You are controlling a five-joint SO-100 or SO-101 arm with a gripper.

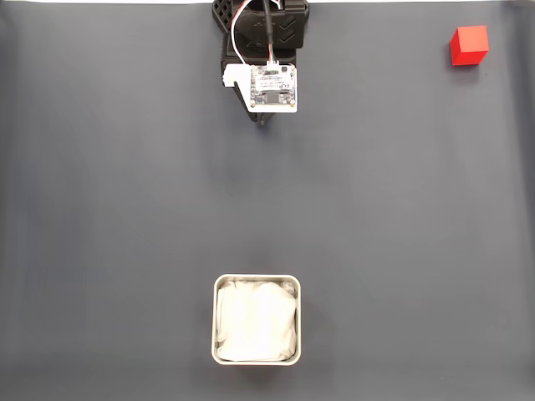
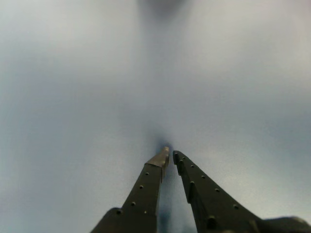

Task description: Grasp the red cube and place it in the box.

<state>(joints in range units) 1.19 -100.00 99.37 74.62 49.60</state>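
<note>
Fingers sitting nearly clenched and gripping nothing, low over bare table; red cube lying far right in fixed view, box waiting bottom centre.

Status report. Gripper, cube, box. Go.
Gripper shut, empty, low over bare mat. Red cube untouched, top right in the fixed view. Box bottom centre, nothing red inside. Path between looks clear.

In the fixed view, the arm is running off the top edge, its circuit board hiding the gripper beneath. In the wrist view, the gripper fingers are leaving the bottom edge, and the surface is showing blurred.
</note>
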